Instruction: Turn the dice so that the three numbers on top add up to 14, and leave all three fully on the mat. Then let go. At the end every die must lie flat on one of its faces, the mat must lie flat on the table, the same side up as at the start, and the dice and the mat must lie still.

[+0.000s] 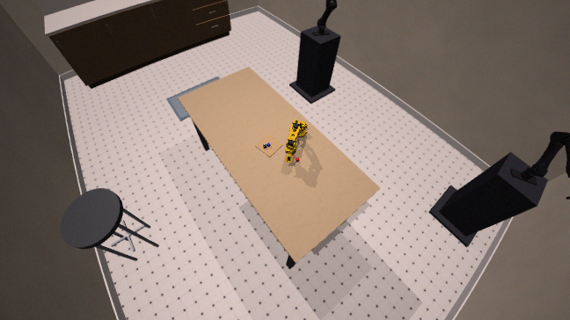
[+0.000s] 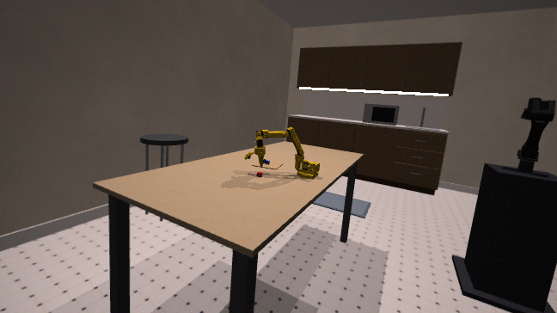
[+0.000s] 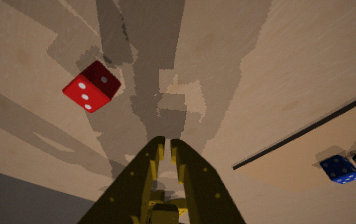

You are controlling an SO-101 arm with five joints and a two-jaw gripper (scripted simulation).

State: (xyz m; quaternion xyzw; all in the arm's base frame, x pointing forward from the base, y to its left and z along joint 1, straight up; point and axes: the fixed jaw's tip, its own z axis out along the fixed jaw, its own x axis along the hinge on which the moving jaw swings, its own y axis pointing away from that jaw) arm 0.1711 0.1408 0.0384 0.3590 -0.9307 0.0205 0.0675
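Note:
My gripper point(image 1: 288, 161) point(image 2: 261, 166) point(image 3: 167, 141) is shut and empty, above the table beside the mat. A red die point(image 1: 297, 159) point(image 2: 260, 174) point(image 3: 91, 86) lies on the table off the mat, apart from the fingertips, ahead and left in the wrist view. It shows a face with three pips and a darker face with one. The tan mat point(image 1: 269, 153) point(image 2: 276, 167) point(image 3: 280, 172) bears a blue die point(image 1: 268, 144) point(image 2: 267, 162) point(image 3: 339, 168) and a black die point(image 1: 265, 146) close together. The wrist view cuts off the black die; its pips cannot be read.
The arm's base stands near one long edge of the wooden table point(image 1: 281, 218) point(image 2: 193, 196). The mat's dark edge runs along the right of the wrist view. Arm shadows fall around the red die. A stool point(image 1: 91, 218) point(image 2: 164, 139) stands away from the table.

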